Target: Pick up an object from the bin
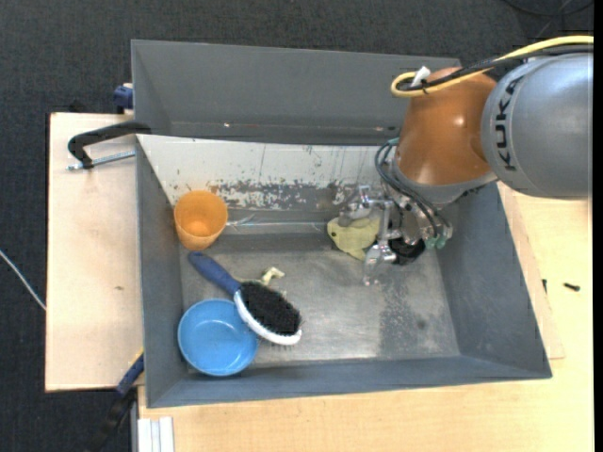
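Grey metal bin [415, 323] on dark carpet: we find the end effector [382, 248] low, just beside a pale yellow-green lump [350, 238] near the back wall, cannot tell whether it is released or clenched, and judge the lift not yet done.

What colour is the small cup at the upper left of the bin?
The cup is orange, seen best in the camera view.

My tool [375, 257] hangs low in the bin [424, 332], on the right side, just beside a pale yellow soft lump [349, 241]. Far left stands an orange cup [200, 217]. Near left lies a blue bowl [213, 341], with a brush [268, 311] touching it.
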Controlling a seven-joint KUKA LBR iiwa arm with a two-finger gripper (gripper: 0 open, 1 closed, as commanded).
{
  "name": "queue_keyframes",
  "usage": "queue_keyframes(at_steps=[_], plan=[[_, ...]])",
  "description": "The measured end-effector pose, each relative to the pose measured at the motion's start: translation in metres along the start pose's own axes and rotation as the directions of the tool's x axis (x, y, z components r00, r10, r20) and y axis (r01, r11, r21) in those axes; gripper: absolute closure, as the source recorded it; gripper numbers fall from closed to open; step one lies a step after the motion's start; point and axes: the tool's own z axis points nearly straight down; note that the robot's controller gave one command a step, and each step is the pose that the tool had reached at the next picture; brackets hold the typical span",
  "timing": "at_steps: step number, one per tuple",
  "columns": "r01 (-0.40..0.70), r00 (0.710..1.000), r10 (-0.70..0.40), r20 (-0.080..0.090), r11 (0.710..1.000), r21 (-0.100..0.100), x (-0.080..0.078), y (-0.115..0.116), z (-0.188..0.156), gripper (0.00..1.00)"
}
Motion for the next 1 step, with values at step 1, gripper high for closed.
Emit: queue_keyframes(at_steps=[1], plan=[[-0.063,0.998,0.063,0.013,0.998,-0.003,-0.0056,0.0005,0.0321,0.0]])
